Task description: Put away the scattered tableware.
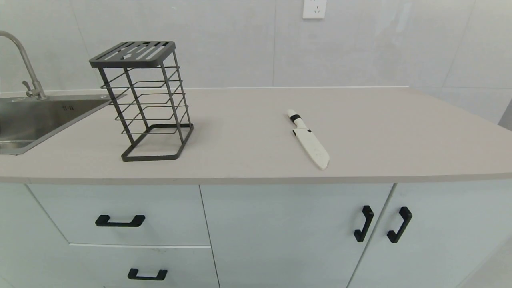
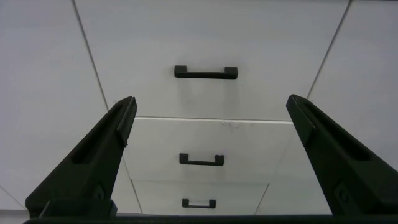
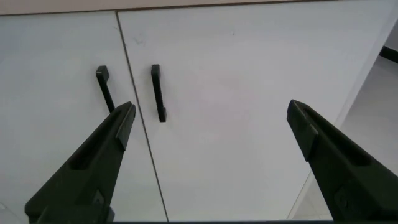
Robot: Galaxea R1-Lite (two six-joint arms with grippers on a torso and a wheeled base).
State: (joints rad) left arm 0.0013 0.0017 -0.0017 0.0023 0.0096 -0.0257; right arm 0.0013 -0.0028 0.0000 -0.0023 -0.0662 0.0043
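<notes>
Kitchen counter, mid-task: a white knife with a black band on its handle (image 1: 308, 139) lies flat on the beige countertop (image 1: 248, 132), right of centre and close to the near edge. It is well apart from the black wire knife rack w/ slotted top (image 1: 146, 102) standing to the left. The knife's long axis runs far-to-near, slanting right: handle at the far end, blade tip at the near end. Both our claws sit low, in front of the cabinets below the counter, so the knife lies above them. Our left gripper (image 2: 211, 102), jaws spread wide & empty, faces the drawer handles (image 2: 206, 73) on the rack's side. Our right gripper (image 3: 211, 107), equally wide & empty, faces the paired door handles (image 3: 158, 93) on the knife's side. We judge the right arm the nearer one, w/ the blade end closest to it.
</notes>
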